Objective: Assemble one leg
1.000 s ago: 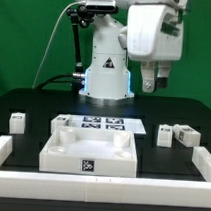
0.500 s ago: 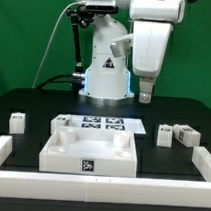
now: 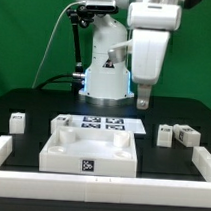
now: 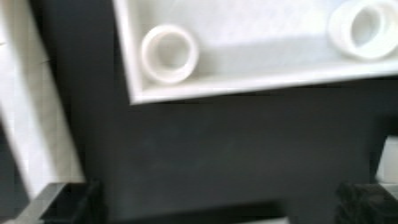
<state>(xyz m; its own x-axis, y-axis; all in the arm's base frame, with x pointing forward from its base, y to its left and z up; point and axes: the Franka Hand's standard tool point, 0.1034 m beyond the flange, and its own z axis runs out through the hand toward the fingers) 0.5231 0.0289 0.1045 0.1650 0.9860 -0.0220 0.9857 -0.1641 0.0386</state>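
Note:
Small white legs with tags lie on the black table: two at the exterior view's left [image 3: 17, 120] and two at its right [image 3: 164, 135] [image 3: 183, 133]. My gripper [image 3: 144, 99] hangs high above the table, over the gap between the large white tray-like piece [image 3: 89, 153] and the right-hand legs. In the wrist view the gripper [image 4: 214, 205] is open and empty, with its dark fingers [image 4: 64, 203] wide apart over bare black table. That view also shows a corner of the tray-like piece [image 4: 249, 55] with two round sockets. A white sliver [image 4: 390, 158] at the edge may be a leg.
The marker board [image 3: 98, 122] lies behind the tray-like piece. A low white wall [image 3: 99, 184] runs along the front and both sides of the table, and shows in the wrist view [image 4: 27, 110]. The robot base [image 3: 103, 73] stands at the back.
The gripper has turned about its vertical axis, shifted slightly toward the exterior view's left and come down a little. Nothing on the table has moved.

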